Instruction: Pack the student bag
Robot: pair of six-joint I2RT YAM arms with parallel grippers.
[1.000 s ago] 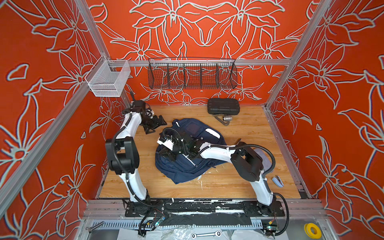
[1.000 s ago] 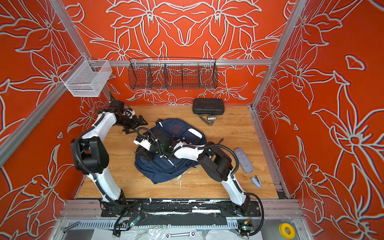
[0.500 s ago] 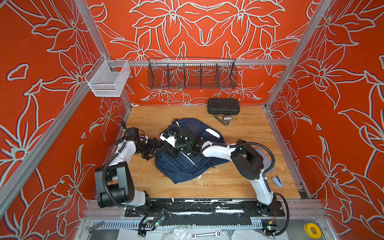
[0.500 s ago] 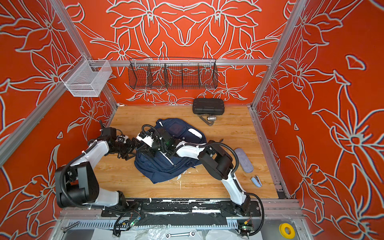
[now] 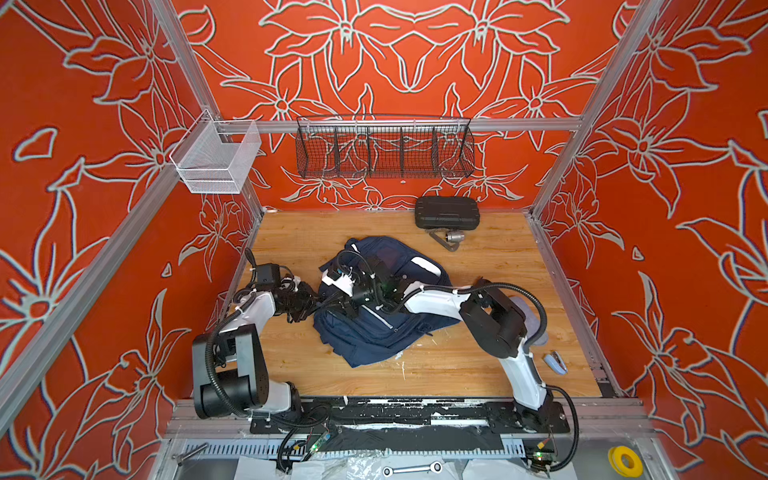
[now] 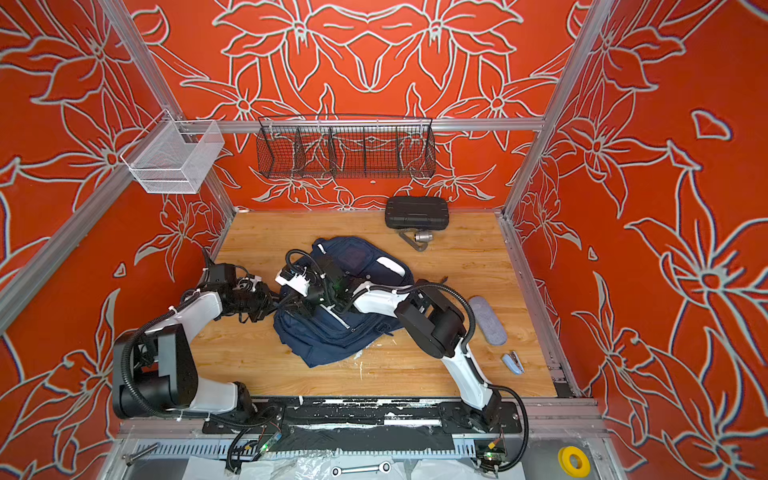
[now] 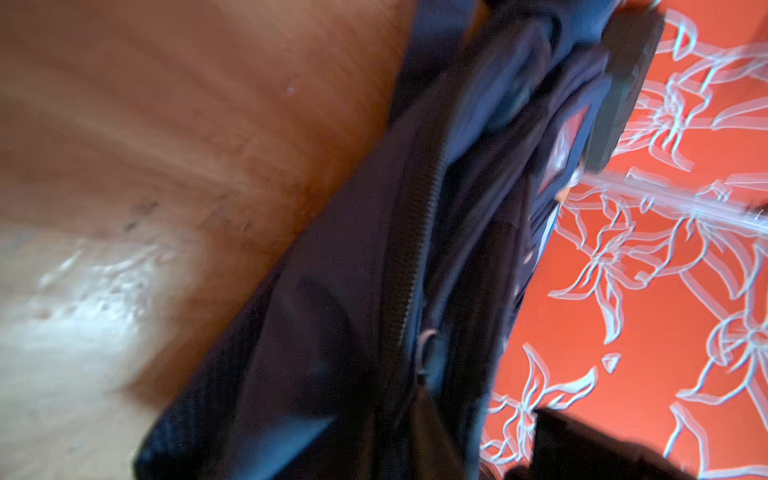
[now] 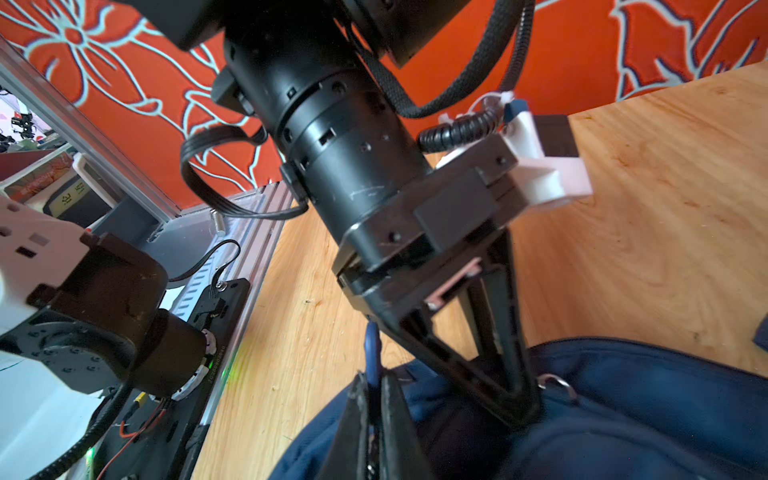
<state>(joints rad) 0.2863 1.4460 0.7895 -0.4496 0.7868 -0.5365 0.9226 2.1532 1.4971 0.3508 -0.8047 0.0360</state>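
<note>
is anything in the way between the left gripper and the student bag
Nothing visible. The left gripper has its closed tips right on the student bag fabric, beside a metal ring. The right gripper pinches a blue tab at the same edge.

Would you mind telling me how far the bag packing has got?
Done: nothing visibly packed; the inside of the bag is hidden. In hand: the right gripper is shut on its blue tab, and the left gripper is shut at its edge, apparently to open it. Left: the grey pouch, small blue item and perhaps the black case lie outside.
</note>
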